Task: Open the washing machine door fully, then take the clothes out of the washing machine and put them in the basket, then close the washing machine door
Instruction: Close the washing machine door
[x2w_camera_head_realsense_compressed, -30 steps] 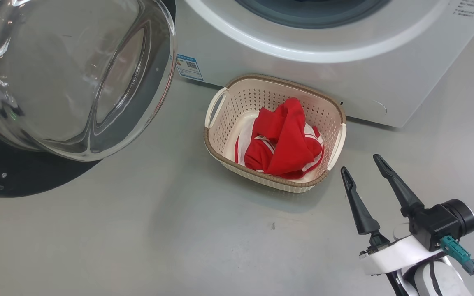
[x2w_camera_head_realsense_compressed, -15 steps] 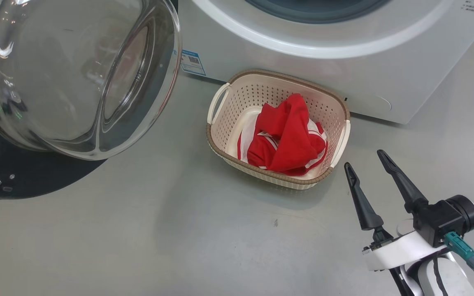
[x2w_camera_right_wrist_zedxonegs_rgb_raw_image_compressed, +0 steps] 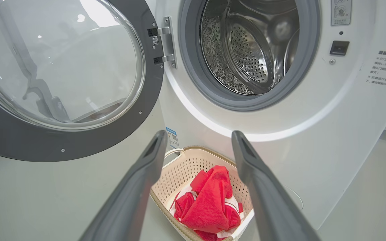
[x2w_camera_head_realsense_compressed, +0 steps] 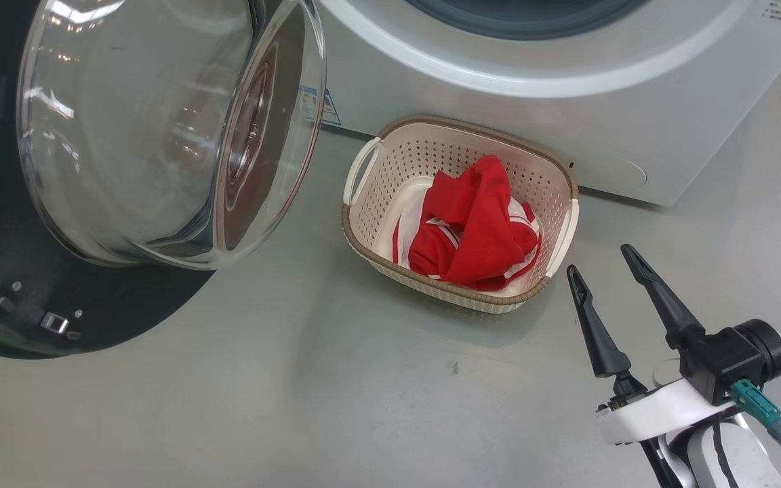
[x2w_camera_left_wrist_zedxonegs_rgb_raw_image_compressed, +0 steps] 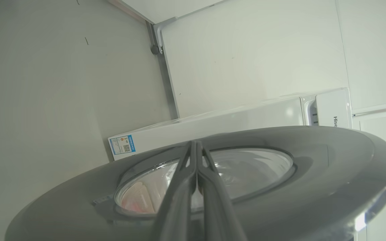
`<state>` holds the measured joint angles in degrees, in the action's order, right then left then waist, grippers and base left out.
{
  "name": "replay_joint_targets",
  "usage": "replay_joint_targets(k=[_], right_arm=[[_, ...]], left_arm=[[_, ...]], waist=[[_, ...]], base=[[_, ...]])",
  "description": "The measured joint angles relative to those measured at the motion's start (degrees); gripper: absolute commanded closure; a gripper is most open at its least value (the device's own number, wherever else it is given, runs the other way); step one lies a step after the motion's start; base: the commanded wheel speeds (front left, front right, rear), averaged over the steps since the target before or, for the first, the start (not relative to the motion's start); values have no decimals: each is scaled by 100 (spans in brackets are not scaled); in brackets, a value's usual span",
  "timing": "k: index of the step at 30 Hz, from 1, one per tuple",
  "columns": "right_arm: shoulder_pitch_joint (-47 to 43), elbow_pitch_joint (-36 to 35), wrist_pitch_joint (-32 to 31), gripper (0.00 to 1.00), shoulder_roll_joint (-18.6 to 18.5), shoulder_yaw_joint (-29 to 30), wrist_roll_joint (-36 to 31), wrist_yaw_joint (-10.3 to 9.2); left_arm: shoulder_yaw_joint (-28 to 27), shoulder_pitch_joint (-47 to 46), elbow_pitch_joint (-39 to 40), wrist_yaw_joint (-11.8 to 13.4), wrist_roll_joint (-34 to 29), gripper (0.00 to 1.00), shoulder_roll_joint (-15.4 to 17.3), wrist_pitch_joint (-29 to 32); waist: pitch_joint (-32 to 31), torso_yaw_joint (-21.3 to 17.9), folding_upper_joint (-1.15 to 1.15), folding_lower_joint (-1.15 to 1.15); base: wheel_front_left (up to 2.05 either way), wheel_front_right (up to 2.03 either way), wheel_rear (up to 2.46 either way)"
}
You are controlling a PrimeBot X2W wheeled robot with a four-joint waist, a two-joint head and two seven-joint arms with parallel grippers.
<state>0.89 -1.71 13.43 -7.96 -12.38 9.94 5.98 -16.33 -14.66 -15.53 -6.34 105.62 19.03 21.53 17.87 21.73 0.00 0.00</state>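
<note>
as one door [x2w_camera_head_realsense_compressed: 160, 135] stands open, one basket [x2w_camera_head_realsense_compressed: 371, 203], one clothes heap [x2w_camera_head_realsense_compressed: 472, 234]

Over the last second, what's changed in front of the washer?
The washing machine door has swung partway toward the washing machine, the shut left gripper at its outer face. Nothing was gripped or released. The open right gripper, the basket and the clothes in it stayed put.

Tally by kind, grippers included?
washing machine: 1
washing machine door: 1
basket: 1
red clothes heap: 1, garment count unclear
grippers: 2, left gripper, right gripper
Total: 6
</note>
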Motion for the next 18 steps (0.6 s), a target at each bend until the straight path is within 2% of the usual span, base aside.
replay_joint_targets(k=[13,18], right_arm=[[8,49,7,0,54,5,13,-1],[9,62,8,0,76,-38,22,-1]], left_arm=[[26,561,740,-55,237,100,-332,546],[40,679,1469,-55,297,100,-488,846]], waist=[[-75,-6,0,0],[-97,-41,0,0]], base=[[0,0,0],[0,0,0]])
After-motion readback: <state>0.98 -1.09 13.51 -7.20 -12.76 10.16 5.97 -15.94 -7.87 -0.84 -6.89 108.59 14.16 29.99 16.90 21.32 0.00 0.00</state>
